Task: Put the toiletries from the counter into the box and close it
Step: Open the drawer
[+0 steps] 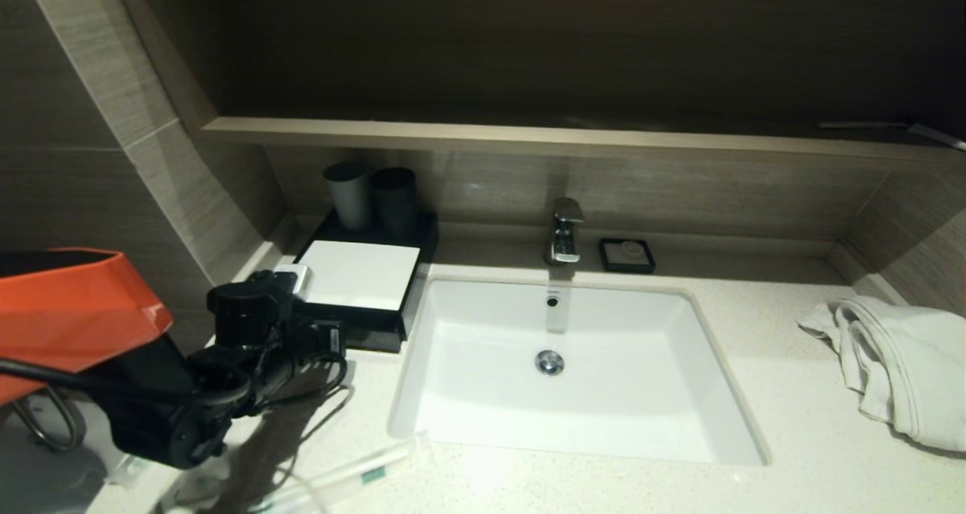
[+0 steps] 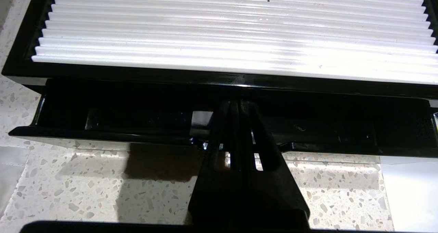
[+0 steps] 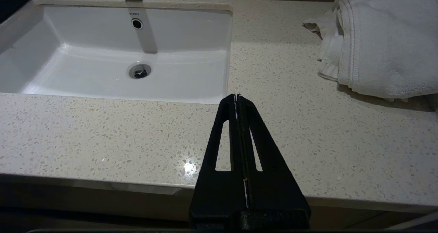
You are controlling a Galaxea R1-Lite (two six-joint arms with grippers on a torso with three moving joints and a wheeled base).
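Observation:
A black box (image 1: 361, 276) with a white ribbed top (image 2: 232, 27) stands on the counter left of the sink. Its low drawer (image 2: 137, 123) is pulled out a little toward me. My left gripper (image 2: 239, 104) is shut, with its tips at the drawer's opening under the box's front rim; in the head view it (image 1: 337, 342) is at the box's front. Clear-wrapped toiletries, one a toothbrush with green (image 1: 362, 475), lie on the counter near the front edge. My right gripper (image 3: 236, 96) is shut and empty above the counter by the sink's front right corner.
The white sink (image 1: 453, 393) is in the middle, with the faucet (image 1: 564, 231) and a black soap dish (image 1: 626, 255) behind it. Two dark cups (image 1: 370, 195) stand behind the box. A white towel (image 1: 898, 363) lies at the right. An orange robot cover (image 1: 68, 310) fills the left.

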